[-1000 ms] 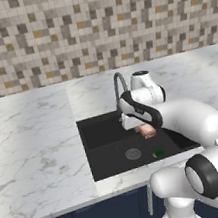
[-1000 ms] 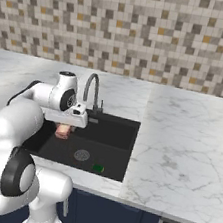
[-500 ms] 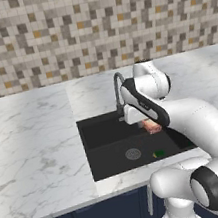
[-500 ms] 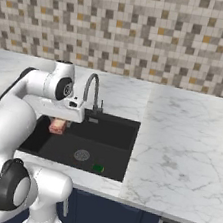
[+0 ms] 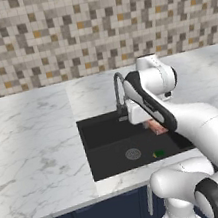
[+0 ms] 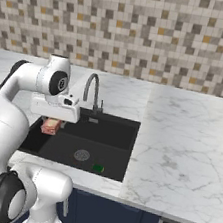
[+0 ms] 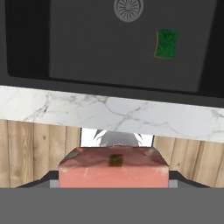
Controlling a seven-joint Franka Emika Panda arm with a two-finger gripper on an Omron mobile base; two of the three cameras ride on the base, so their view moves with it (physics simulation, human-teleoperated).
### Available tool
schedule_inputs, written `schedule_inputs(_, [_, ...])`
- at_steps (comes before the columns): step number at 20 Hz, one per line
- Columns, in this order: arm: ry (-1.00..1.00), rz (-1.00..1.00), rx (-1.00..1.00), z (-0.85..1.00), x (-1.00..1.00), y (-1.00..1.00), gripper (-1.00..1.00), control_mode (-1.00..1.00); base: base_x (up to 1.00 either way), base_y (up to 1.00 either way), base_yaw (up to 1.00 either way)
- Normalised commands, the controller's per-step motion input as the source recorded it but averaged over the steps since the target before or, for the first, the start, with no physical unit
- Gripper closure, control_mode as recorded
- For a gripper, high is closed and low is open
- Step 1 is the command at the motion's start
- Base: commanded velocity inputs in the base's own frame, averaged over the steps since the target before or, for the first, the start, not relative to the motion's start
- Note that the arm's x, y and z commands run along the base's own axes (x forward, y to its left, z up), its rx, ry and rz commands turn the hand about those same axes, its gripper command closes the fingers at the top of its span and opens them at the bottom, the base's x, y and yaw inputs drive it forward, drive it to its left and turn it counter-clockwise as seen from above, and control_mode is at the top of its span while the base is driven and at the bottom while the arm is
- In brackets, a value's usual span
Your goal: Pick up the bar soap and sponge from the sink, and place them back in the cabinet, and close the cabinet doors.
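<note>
My gripper [image 5: 157, 124] hangs above the near right part of the black sink [image 5: 103, 137], shut on the orange-red bar soap [image 5: 159, 127]. From the other side the bar soap [image 6: 50, 125] shows under the hand at the sink's [image 6: 112, 139] left edge. Close up, the bar soap [image 7: 113, 169] sits between the jaws of the gripper [image 7: 113, 183]. The green sponge [image 5: 159, 153] [image 6: 98, 168] [image 7: 166, 43] lies on the basin floor beside the round drain [image 5: 133, 153] [image 7: 128, 8]. The cabinet and its doors are in view below the counter.
A curved grey faucet [image 5: 118, 91] [image 6: 91, 88] rises behind the basin, close to the arm. White marble counter [image 5: 31, 145] [image 6: 183, 154] spreads on both sides, with a tiled wall behind. The counter's front edge [image 7: 109, 113] and wooden floor show below the hand.
The hand has drawn back toward the near edge of the sink with the bar soap still gripped. The sponge has stayed where it was.
</note>
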Motion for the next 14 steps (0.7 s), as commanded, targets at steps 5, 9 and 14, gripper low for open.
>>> schedule_inputs(5, [0.00, 0.00, 0.00, 0.13, -0.50, 0.00, 1.00, -1.00, 0.00, 0.00, 0.00])
schedule_inputs(9, [0.02, 0.00, 0.00, 0.13, -0.34, 0.00, 1.00, -1.00, 0.00, 0.00, 0.00])
schedule_inputs(14, [0.01, 0.00, 0.00, 0.10, -0.43, 0.00, 1.00, -1.00, 0.00, 0.00, 0.00])
